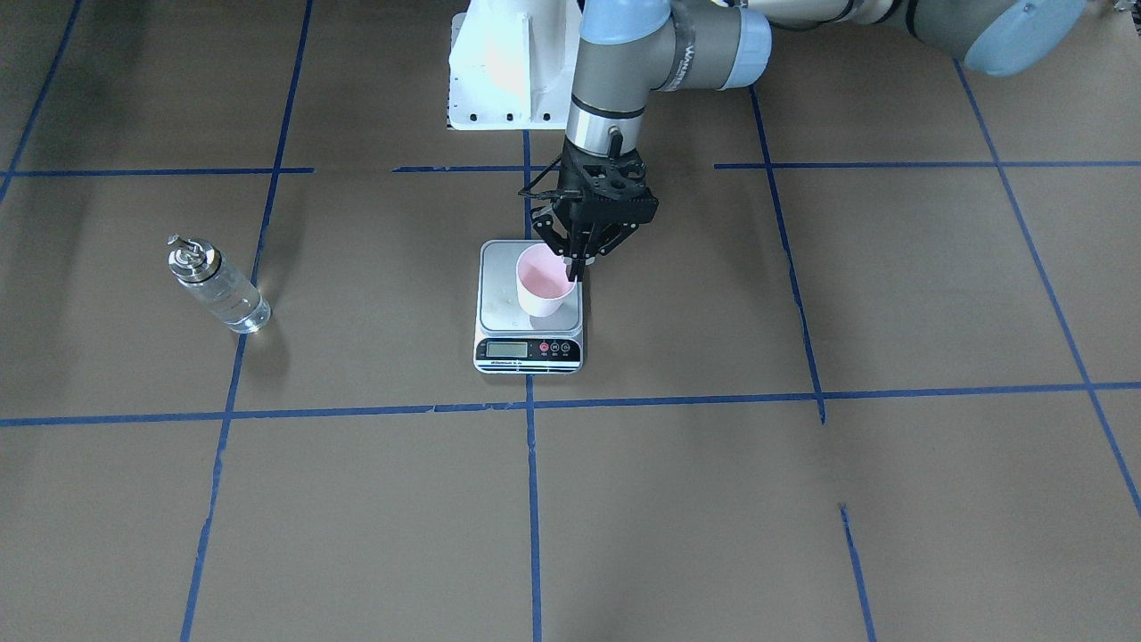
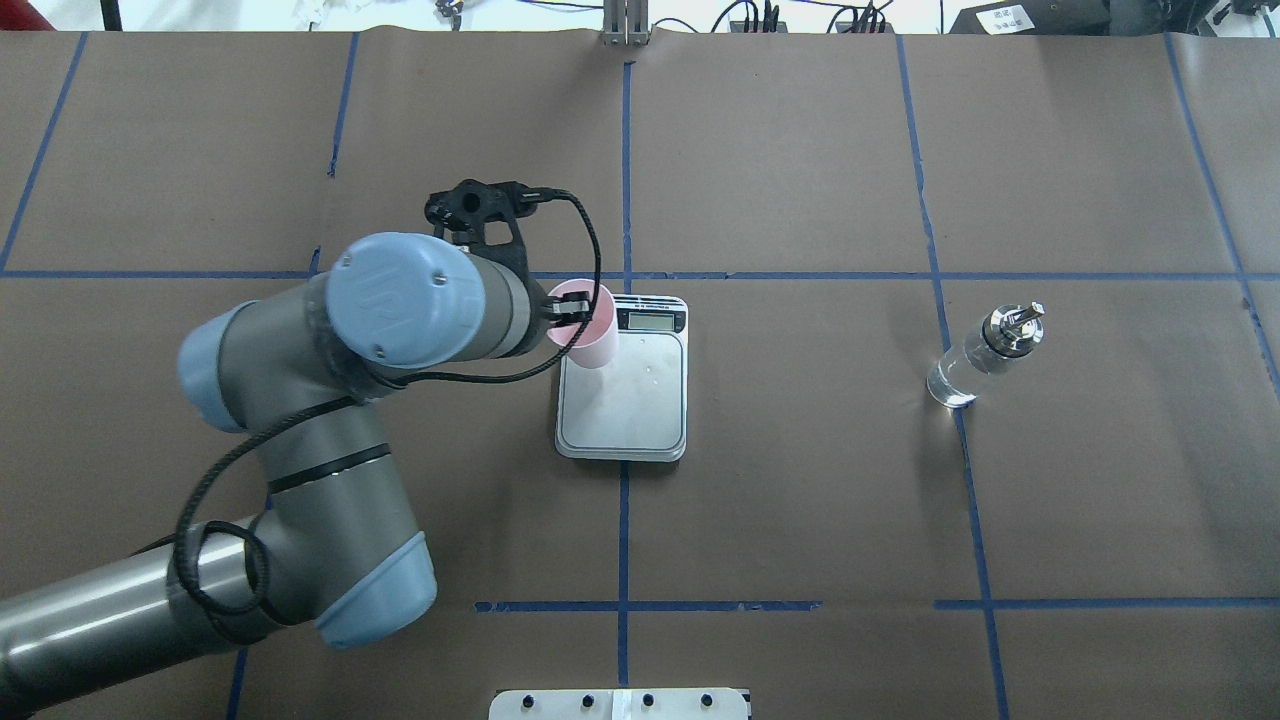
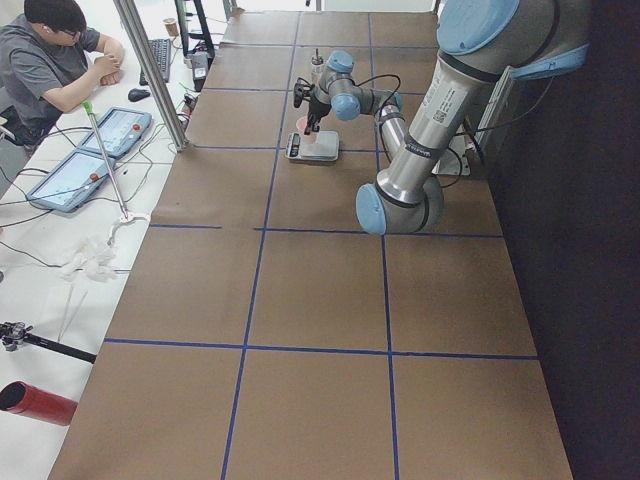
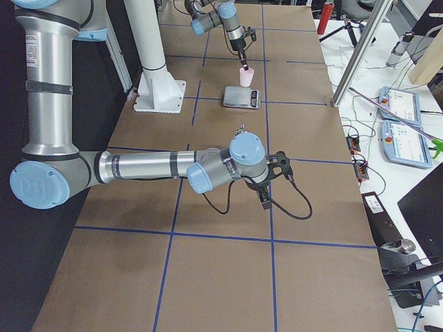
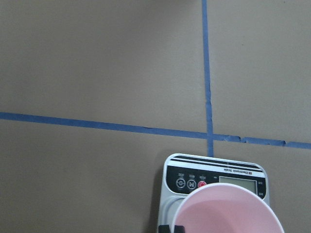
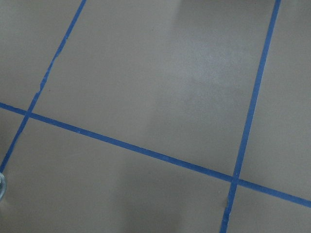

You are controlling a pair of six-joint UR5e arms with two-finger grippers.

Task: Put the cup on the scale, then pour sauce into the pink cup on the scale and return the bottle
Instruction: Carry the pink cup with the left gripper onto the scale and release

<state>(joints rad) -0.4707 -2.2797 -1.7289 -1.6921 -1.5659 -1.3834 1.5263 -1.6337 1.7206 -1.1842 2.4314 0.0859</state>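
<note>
Records a table (image 1: 713, 499) covered in brown paper and gridded with blue tape; finds the left arm (image 2: 330, 400) coming in from the robot's left and bending down over the scale; finds the right arm (image 4: 138, 166) stretched low over the table on the robot's right, visible in the right side view only; locates the scale (image 1: 504, 285) lying flat near the table's middle on a tape line, display strip turned away from the robot; locates the bottle (image 1: 221, 290) standing upright on the table, well apart from the scale on the robot's right, metal cap and spout on top, touched by neither gripper; locates the cup (image 1: 539, 299) upright over the steel platform, toward the display end and the robot's left edge, mouth up, pink inside showing; cannot tell base contact with the platform from a hover just above it; notes the left gripper (image 1: 576, 267) pointing straight down, fingers drawn together and pinching the cup's rim on the robot's left side; cannot tell spread from pressed together for the right gripper (image 4: 266, 202); sees the sauce (image 1: 236, 308), clear and colourless, inside the bottle.
</note>
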